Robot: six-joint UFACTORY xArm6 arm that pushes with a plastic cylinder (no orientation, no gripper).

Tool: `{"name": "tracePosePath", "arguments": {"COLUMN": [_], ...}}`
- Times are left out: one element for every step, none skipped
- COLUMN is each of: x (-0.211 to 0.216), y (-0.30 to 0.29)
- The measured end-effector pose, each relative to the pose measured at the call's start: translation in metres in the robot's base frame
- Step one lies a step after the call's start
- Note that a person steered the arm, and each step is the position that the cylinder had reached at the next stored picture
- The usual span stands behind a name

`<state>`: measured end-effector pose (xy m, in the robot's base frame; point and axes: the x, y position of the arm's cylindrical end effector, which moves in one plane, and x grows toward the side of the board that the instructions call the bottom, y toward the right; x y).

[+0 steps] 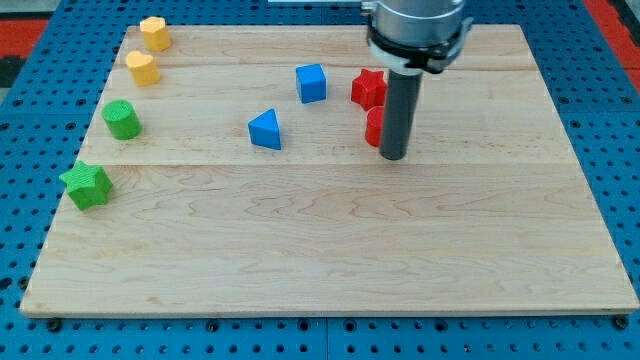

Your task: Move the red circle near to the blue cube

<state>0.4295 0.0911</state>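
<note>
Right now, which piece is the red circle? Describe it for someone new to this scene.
Start at the dark rod hanging over the board's upper right. The red circle peeks out from the rod's left side, level with my tip, mostly hidden. Unlike the red star just above it, its visible edge is smooth and rounded, without points.

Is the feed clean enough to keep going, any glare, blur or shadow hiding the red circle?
Camera view: lighting even, shadows soft, no glare on the board, focus sharp. The red circle is mostly hidden behind the rod, only its left edge showing; my tip sits at its right, the blue cube clearly visible.
</note>
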Motion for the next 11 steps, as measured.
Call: {"name": "tracePosePath", "arguments": {"x": [-0.015, -0.033, -0.043, -0.038, -0.049, -0.063, -0.071, -0.071, -0.067, -0.011, 0.039], "y": [-0.006, -0.053, -0.067, -0.025, 0.001, -0.022, -0.036, -0.055, -0.055, -0.049, -0.085]}}
